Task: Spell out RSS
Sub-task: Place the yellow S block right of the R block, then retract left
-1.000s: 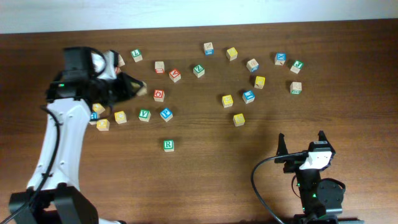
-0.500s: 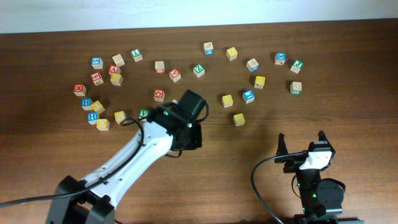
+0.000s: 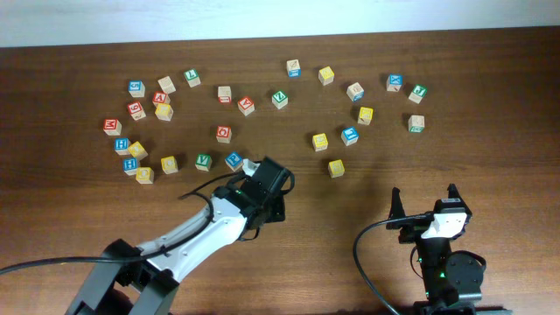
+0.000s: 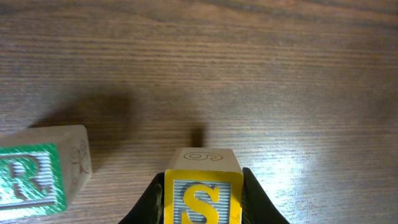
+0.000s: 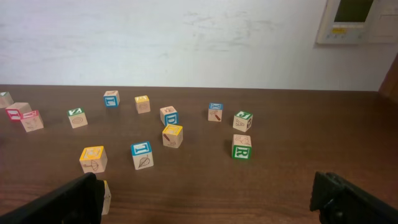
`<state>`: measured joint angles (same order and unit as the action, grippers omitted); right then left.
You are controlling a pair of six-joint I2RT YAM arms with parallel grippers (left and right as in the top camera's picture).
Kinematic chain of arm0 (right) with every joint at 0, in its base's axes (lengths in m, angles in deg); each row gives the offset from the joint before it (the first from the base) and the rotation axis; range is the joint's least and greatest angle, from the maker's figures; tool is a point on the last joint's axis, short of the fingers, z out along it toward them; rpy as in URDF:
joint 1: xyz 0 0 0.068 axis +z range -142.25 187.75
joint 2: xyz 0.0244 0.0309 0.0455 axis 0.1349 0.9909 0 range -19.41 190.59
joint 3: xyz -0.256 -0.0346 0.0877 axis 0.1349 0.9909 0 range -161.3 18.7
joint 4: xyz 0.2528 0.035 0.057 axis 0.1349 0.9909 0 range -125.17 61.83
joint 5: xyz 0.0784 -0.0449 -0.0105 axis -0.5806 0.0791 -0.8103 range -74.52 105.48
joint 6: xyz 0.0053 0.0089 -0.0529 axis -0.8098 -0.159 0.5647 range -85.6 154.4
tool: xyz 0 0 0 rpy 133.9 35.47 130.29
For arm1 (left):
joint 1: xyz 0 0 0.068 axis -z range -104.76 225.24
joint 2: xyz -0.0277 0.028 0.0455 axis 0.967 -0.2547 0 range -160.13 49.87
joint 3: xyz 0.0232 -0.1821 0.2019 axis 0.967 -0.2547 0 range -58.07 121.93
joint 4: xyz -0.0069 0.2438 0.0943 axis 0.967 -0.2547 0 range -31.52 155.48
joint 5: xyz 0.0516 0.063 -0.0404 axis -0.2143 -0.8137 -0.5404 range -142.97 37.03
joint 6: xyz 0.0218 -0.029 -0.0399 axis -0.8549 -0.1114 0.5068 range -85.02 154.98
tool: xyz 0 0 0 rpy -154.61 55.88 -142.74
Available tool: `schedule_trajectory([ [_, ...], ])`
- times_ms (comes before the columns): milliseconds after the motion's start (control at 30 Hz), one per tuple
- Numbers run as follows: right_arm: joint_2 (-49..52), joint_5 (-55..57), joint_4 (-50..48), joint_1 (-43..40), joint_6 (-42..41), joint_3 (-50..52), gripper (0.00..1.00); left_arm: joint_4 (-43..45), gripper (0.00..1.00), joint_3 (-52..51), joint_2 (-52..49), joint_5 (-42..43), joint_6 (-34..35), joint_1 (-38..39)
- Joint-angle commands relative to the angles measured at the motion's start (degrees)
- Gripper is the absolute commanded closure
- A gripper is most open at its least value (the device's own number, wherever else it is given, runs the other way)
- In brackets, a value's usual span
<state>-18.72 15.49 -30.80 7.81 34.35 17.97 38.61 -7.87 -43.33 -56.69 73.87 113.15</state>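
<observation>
My left gripper is shut on a yellow S block and holds it low over the bare wood. A green R block stands on the table just left of it, a small gap apart. In the overhead view the left gripper is at the table's middle front, and the arm hides both blocks. My right gripper is open and empty at the front right; its fingers frame the right wrist view.
Several letter blocks lie scattered across the back: a cluster at the left, a few in the middle and a group at the right. Another green R block sits at the right.
My left arm has swung from the left block cluster to the table's middle front. It now holds the S block beside the R block. The right arm has not moved.
</observation>
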Motion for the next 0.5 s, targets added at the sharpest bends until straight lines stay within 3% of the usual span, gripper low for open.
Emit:
schedule_trajectory([
  [0, -0.33, 0.26, 0.22, 0.31, -0.17, 0.42, 0.02, 2.01, 0.82, -0.61, -1.38, -1.75, 0.76, 0.61],
  [133, -0.33, 0.26, 0.22, 0.31, -0.17, 0.42, 0.02, 4.02, 0.81, -0.61, -2.99, -1.77, 0.76, 0.61],
  [367, -0.33, 0.26, 0.22, 0.33, -0.15, 0.42, 0.02, 5.20, 0.63, -0.13, -2.99, -1.66, 0.74, 0.61],
  [467, -0.33, 0.26, 0.22, 0.31, -0.17, 0.42, 0.02, 5.14, 0.61, 0.74, -2.99, -1.66, 0.74, 0.61],
])
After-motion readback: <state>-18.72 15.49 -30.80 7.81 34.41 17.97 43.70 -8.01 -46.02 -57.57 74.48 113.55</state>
